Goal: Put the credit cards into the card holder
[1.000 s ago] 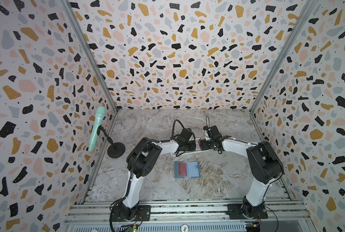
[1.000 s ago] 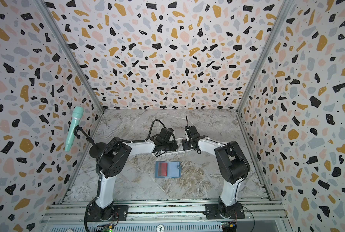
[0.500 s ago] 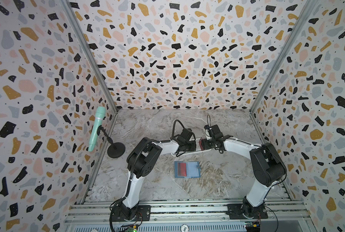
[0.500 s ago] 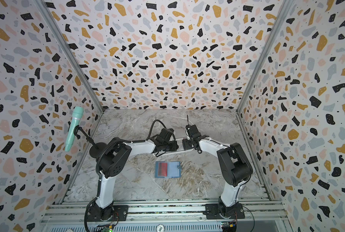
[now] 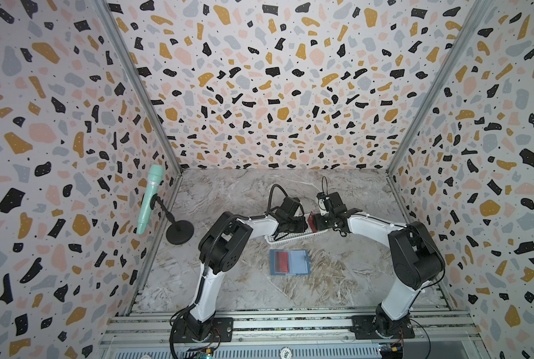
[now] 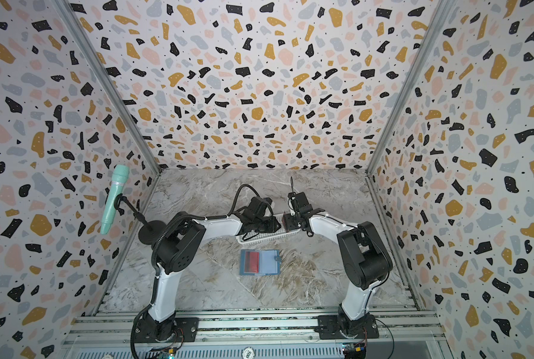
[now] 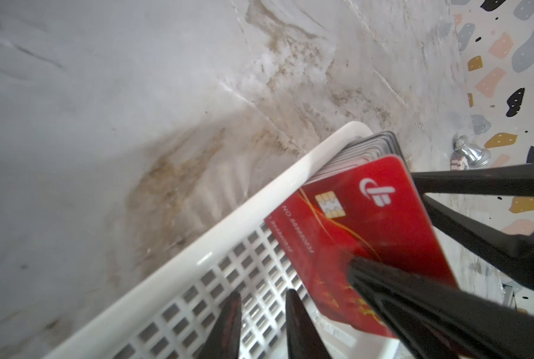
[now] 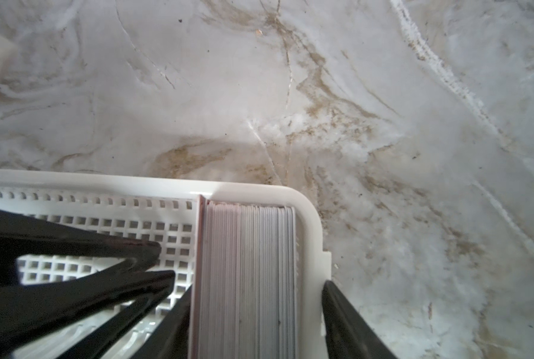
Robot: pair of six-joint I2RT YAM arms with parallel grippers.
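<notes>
The card holder lies open and flat on the marble table, with one red card in its left sleeve. The credit cards stand on edge as a stack at one end of a white perforated basket, red face outward. My right gripper straddles that stack. One finger presses the front card and the other presses the outside of the basket's end wall. Inside the basket beside the stack is my left gripper, slightly open with nothing between its fingers.
A mint-green microphone on a black round-based stand sits at the left wall. Terrazzo-patterned walls close in three sides. An aluminium rail carrying both arm bases runs along the front edge.
My left gripper's jaws have parted a little. The right gripper's jaws have drawn in slightly around the stack. Both arms stay at the basket, and the card holder has not moved.
</notes>
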